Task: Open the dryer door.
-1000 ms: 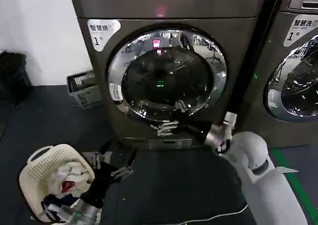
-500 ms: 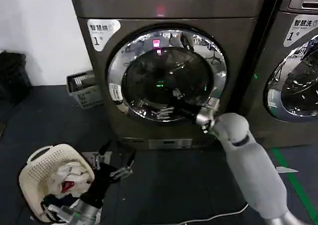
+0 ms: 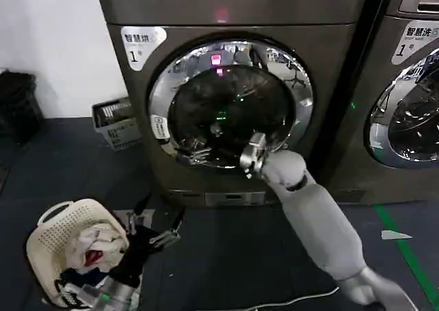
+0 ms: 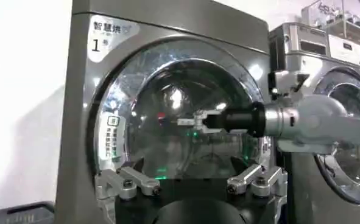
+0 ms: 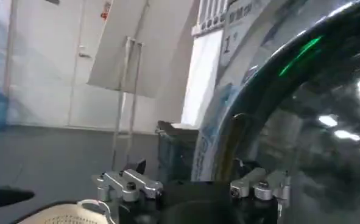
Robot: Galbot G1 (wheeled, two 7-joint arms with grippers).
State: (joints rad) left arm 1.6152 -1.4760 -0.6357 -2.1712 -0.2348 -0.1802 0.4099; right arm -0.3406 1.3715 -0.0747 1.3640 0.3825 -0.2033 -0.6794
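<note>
I am on the reach to the dryer door, which is shut in front of me. My right gripper hangs at the door's lower left edge, jaws wide and holding nothing. My left gripper waits low beside the laundry basket, jaws wide too. Next I judge I must find the door's handle there, close on it and pull outward.
</note>
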